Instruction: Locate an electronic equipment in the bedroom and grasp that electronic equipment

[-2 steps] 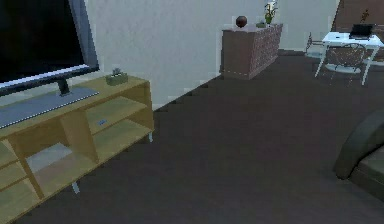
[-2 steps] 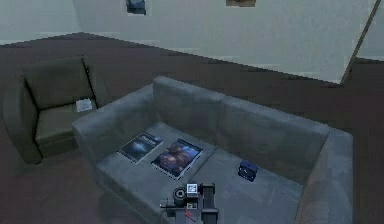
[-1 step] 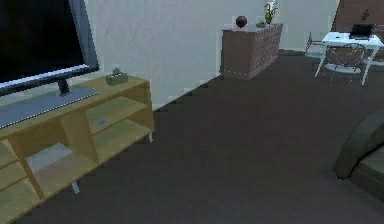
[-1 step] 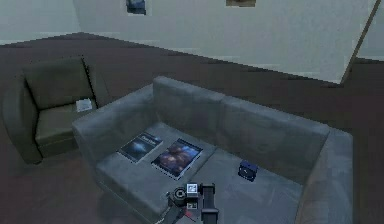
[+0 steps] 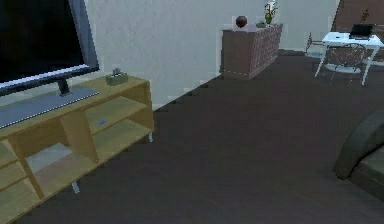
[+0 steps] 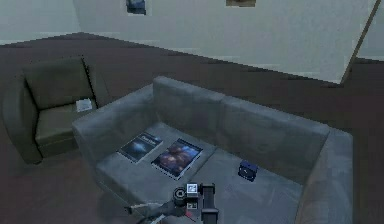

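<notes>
**A:** Where is the gripper?

**B:** The gripper [image 6: 145, 209] is low at the arm side view's bottom edge, in front of the grey sofa [image 6: 262, 128]. The seat cushion lies right behind its far end, so I cannot tell whether it holds anything or what state its fingers are in.

**A:** And the electronic equipment?

**B:** I take it to be the small dark-blue flat item [image 6: 247, 170] on the seat, toward the sofa's right end and near the backrest. It may be a phone, but it is too small to be sure. The two flat printed items [image 6: 178, 157] lie side by side toward the seat's left end and look more like magazines.

**A:** Are there other candidates?

**B:** In the forward view, a television [image 5: 40, 40] stands on the TV stand [image 5: 110, 108] close by. Far off, a laptop [image 5: 361, 32] sits on a white surface [image 5: 340, 42]. Both are well apart from the arm.

**A:** How should the reach be done well?

**B:** I would shift the base toward the sofa's right end so the arm lines up with the dark item. Then come down from above and take it across its narrow side. The cushion is soft, so approach gently and avoid nudging the item toward the backrest.
</notes>
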### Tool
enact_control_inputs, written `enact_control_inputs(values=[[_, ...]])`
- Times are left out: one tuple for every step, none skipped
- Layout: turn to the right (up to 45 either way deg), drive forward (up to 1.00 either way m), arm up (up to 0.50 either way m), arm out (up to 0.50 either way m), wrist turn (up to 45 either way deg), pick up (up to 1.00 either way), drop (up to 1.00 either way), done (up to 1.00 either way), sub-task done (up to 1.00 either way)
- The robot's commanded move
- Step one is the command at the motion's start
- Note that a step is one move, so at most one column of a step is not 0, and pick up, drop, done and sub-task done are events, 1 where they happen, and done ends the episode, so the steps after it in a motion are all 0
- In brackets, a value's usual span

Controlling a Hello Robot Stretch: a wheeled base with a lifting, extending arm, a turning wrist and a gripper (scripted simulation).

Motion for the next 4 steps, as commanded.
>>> enact_control_inputs(values=[[0.0, 0.00, 0.00, 0.00, 45.0, 0.00, 0.00, 0.00, 0.00], [0.0, 0.00, 0.00, 0.00, 45.0, 0.00, 0.00, 0.00, 0.00], [0.0, 0.00, 0.00, 0.00, 12.0, 0.00, 0.00, 0.00, 0.00], [0.0, 0.00, -0.30, 0.00, 0.0, 0.00, 0.00, 0.00, 0.00]])
